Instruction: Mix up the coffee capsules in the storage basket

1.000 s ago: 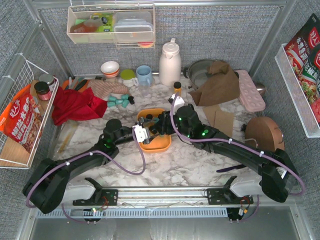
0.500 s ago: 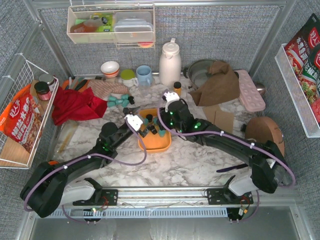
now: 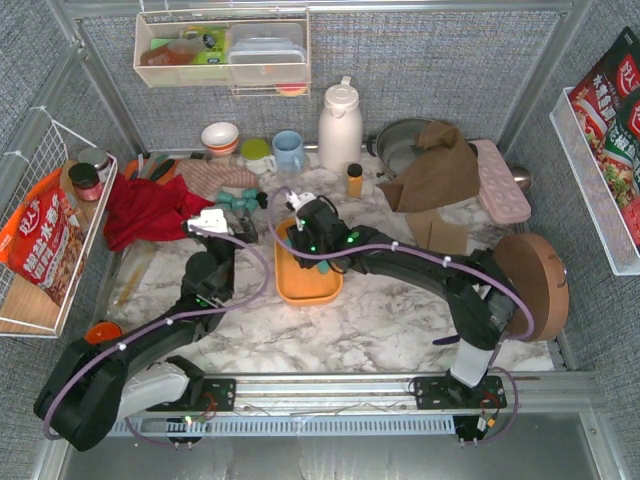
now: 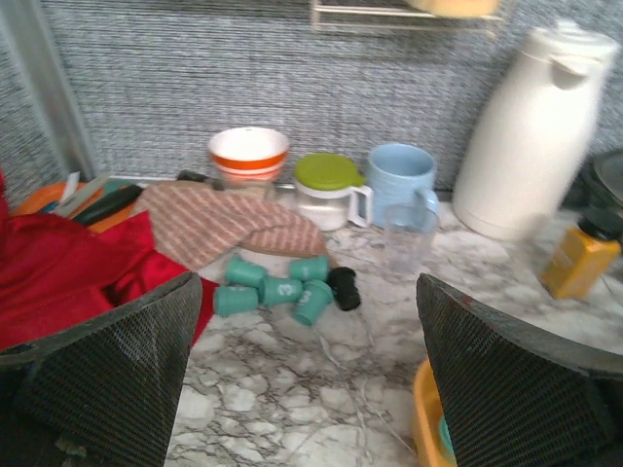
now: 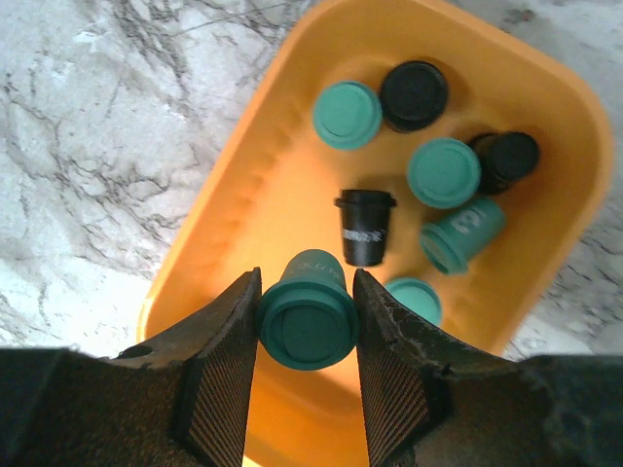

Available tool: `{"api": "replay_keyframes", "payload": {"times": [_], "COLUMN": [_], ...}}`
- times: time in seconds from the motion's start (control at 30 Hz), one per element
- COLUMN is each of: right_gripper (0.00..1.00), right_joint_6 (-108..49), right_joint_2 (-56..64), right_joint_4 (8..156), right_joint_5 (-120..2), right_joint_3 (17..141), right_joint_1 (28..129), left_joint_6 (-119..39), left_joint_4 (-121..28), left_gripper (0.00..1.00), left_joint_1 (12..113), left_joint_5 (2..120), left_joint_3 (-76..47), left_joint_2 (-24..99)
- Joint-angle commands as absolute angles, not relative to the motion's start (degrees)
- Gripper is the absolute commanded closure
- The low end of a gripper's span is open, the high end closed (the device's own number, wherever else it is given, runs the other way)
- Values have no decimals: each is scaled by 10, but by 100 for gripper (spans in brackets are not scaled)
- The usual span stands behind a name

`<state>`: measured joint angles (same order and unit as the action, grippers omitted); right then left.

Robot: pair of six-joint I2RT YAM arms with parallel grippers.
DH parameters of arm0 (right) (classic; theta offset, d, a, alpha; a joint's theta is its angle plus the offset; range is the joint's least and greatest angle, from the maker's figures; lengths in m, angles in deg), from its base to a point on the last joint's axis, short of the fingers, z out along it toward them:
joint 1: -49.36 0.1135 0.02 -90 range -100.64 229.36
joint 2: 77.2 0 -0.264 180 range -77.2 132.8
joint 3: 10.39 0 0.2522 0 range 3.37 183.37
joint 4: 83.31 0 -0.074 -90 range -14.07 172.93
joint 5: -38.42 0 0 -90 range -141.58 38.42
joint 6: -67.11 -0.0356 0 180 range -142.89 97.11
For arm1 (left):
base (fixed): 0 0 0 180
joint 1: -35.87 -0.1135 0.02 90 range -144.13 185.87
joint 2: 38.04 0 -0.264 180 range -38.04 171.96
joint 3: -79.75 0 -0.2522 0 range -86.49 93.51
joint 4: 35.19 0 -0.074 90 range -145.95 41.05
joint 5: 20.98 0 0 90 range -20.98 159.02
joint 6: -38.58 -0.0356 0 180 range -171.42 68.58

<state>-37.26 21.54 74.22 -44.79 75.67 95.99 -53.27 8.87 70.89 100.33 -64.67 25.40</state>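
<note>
Our right hand point(image 5: 306, 292), clamped on one teal cup-shaped capsule point(image 5: 308, 336), hangs above the shallow orange plastic tray's point(image 5: 263, 185) middle.

We see bright, even light from above, casting only soft shadows on the marble table point(image 3: 390, 320). The left wrist view is soft throughout, its near fingers point(image 4: 107, 370) blurred; the right wrist view is sharp.

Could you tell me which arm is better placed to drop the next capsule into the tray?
Right: the right hand grips a teal capsule over the orange tray; the left hand is open, empty.
</note>
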Motion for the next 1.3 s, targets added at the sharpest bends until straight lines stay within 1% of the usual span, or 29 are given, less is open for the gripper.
{"api": "replay_keyframes", "payload": {"times": [0.0,0.23,0.63,1.0,1.13,1.27], "right_gripper": [69,65,63,44,41,40], "right_joint_6": [-362,-355,-334,-354,-357,-360], "right_joint_2": [256,317,401,428,425,405], "right_joint_4": [724,706,704,694,689,685], "right_joint_5": [-469,-444,-368,-381,-390,-398], "right_joint_3": [798,851,918,940,942,935], "right_joint_1": [976,991,991,976,972,971], "left_joint_6": [-476,-419,-414,-419,-421,-424], "left_joint_4": [114,98,98,99,99,99], "left_gripper": [1,1,1,1,1,1], "left_joint_1": [680,627,611,608,607,606], "left_joint_5": [1057,1046,1040,1034,1031,1031], "left_joint_3": [-647,-651,-654,-654,-653,-653], "left_joint_2": [243,235,231,230,230,230]}}
